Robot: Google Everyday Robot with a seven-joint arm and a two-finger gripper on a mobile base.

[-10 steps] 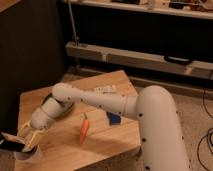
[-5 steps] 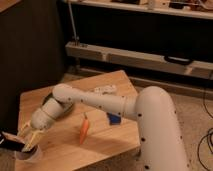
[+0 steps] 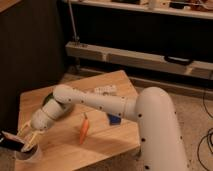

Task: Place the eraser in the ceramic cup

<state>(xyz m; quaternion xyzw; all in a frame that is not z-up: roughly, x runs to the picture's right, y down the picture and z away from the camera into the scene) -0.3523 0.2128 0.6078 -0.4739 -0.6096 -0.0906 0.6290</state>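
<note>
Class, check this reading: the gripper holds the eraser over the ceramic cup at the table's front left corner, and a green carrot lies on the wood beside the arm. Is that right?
One detail is wrong: the carrot is orange, not green, as the camera view shows. The rest stands: the gripper holds the eraser over the ceramic cup at the front left corner of the table.

A lab or workshop: wooden table (image 3: pixel 115 82), dark shelving (image 3: pixel 150 10), floor cables (image 3: pixel 206 145).
</note>
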